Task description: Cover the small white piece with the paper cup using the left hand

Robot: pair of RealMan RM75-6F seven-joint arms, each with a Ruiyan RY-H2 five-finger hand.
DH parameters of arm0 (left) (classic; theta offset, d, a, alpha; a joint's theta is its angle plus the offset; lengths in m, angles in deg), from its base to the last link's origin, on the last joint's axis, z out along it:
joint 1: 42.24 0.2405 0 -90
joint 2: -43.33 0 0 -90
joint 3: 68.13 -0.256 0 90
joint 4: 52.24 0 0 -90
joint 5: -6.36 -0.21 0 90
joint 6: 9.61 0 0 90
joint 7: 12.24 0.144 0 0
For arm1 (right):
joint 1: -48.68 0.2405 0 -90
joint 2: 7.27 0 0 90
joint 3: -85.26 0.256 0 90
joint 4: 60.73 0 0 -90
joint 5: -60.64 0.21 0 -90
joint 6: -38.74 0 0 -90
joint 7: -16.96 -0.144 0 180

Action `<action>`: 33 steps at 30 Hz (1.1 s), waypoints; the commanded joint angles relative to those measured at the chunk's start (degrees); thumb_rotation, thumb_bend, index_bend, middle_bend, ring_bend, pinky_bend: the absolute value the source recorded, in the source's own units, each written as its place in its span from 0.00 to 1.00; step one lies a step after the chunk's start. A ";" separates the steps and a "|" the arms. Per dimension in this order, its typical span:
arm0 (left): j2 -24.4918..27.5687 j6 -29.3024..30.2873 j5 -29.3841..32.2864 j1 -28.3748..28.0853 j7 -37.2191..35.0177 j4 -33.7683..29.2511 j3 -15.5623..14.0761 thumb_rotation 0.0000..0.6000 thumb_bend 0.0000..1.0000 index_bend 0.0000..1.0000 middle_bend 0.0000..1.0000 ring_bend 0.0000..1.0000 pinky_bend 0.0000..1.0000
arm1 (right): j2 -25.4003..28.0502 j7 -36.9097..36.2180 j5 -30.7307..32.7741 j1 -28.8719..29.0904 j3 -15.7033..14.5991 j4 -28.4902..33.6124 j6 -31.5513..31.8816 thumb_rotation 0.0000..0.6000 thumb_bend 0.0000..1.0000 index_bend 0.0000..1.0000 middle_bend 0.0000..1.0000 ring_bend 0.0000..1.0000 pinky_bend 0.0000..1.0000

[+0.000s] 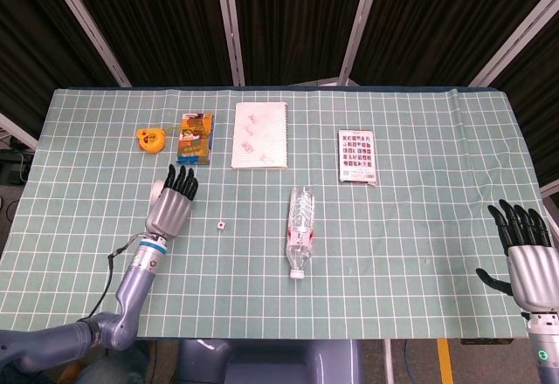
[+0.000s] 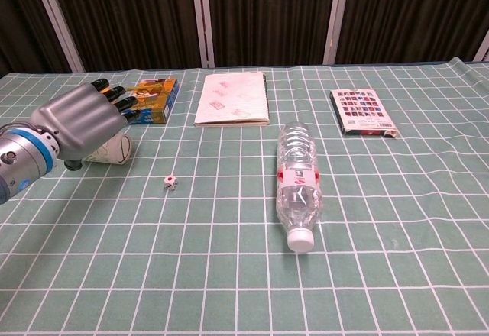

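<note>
A green cloth [image 1: 419, 227] with a white grid covers the desk. Black pleated curtains [image 2: 267, 15] hang behind its far edge, crossed by pale metal bars [image 2: 200, 15].

One bottle [image 1: 300, 229]; one notebook [image 1: 260, 135]; one cup [image 2: 113, 150]

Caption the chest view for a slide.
Left hand over the tipped paper cup, small white piece uncovered nearby.

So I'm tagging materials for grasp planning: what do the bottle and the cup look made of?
The clear water bottle lying on its side looks like thin glossy plastic: see-through ribbed walls, white screw cap. The white paper cup looks matte, probably coated paper, though the grey left hand hides most of it.
</note>
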 commanded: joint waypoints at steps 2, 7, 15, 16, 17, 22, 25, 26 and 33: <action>-1.53 -0.59 -0.33 -0.76 -2.61 3.21 -0.97 1.00 0.00 0.12 0.07 0.08 0.15 | 0.01 -0.10 0.05 0.03 0.01 -0.04 -0.06 1.00 0.00 0.00 0.00 0.00 0.00; -3.05 -1.34 -0.80 -1.32 -4.94 6.41 -1.64 1.00 0.00 0.17 0.10 0.14 0.22 | 0.05 -0.31 0.23 0.08 0.08 -0.19 -0.19 1.00 0.00 0.00 0.00 0.00 0.00; -6.47 0.05 -3.28 -1.72 -9.28 12.30 -2.26 1.00 0.00 0.33 0.33 0.33 0.38 | 0.10 -0.64 0.35 0.21 0.08 -0.36 -0.47 1.00 0.00 0.00 0.00 0.00 0.00; -6.80 0.18 -3.47 -1.64 -9.97 12.83 -2.29 1.00 0.00 0.37 0.38 0.37 0.43 | 0.11 -0.66 0.39 0.22 0.10 -0.38 -0.49 1.00 0.00 0.00 0.00 0.00 0.00; -6.91 0.25 -3.57 -1.62 -10.21 13.04 -2.31 1.00 0.00 0.40 0.41 0.40 0.45 | 0.11 -0.66 0.40 0.23 0.11 -0.39 -0.49 1.00 0.00 0.00 0.00 0.00 0.00; -7.04 0.97 -4.04 -1.31 -11.66 13.57 -2.20 1.00 0.00 0.47 0.46 0.44 0.51 | 0.11 -0.68 0.22 0.24 0.02 -0.37 -0.46 1.00 0.00 0.00 0.00 0.00 0.00; -6.43 1.59 -4.27 -0.92 -12.93 13.03 -1.97 1.00 0.00 0.48 0.47 0.45 0.51 | 0.18 -0.84 0.13 0.18 -0.03 -0.31 -0.35 1.00 0.00 0.00 0.00 0.00 0.00; -5.99 1.87 -4.34 -0.72 -13.63 12.52 -1.81 1.00 0.00 0.48 0.47 0.45 0.52 | 0.22 -0.90 0.09 0.15 -0.03 -0.30 -0.26 1.00 0.00 0.00 0.00 0.00 0.00; 1.16 6.39 -8.10 1.17 -32.00 2.38 1.82 1.00 0.00 0.51 0.47 0.45 0.51 | 0.43 -1.23 -0.10 0.05 -0.06 -0.10 -0.03 1.00 0.00 0.00 0.00 0.00 0.00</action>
